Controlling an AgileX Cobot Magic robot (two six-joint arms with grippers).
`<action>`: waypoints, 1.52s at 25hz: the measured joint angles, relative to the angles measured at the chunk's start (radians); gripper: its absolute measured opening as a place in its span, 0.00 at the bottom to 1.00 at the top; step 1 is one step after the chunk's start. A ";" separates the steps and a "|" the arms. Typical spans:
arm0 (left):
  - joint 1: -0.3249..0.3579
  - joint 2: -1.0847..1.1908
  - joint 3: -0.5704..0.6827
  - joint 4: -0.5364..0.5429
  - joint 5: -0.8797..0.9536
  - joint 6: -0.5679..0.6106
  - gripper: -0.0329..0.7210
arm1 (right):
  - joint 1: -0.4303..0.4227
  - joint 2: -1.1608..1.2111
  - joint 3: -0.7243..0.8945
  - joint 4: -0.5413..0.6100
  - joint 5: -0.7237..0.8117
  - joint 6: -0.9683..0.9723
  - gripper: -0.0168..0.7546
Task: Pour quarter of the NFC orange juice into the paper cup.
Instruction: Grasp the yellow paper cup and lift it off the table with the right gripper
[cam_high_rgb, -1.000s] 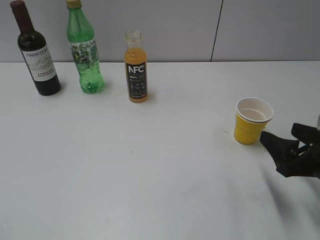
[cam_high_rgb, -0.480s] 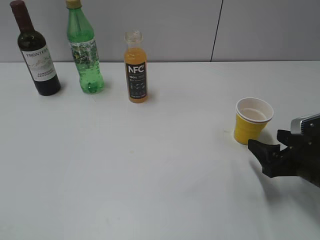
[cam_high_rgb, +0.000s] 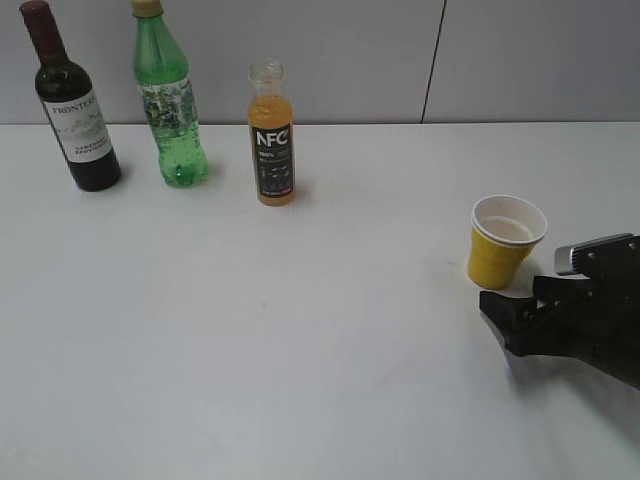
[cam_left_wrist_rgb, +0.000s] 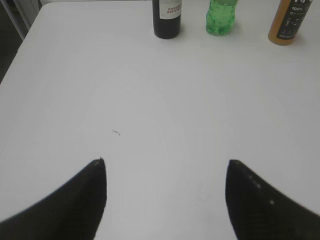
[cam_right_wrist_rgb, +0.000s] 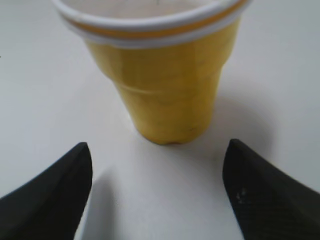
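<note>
Right wrist view: paper cup ahead of spread jaws.

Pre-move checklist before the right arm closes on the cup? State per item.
1. Right gripper open: ok, fingers spread wider than the paper cup.
2. Cup between the fingers: not ok, fingertips stop short of its base.
3. Cup upright on the table: ok.
4. NFC orange juice uncapped, upright: ok.
5. Left gripper open, holding nothing: ok.
6. Cup contents: cannot tell.
</note>
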 joint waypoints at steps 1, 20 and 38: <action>0.000 0.000 0.000 0.000 0.000 0.000 0.77 | 0.000 0.012 -0.009 -0.008 0.000 0.001 0.86; 0.000 0.059 0.001 0.000 0.001 0.000 0.77 | 0.000 0.099 -0.216 -0.073 -0.006 0.025 0.86; 0.000 -0.021 0.001 -0.008 0.003 0.023 0.77 | 0.000 0.104 -0.229 -0.081 -0.006 0.028 0.84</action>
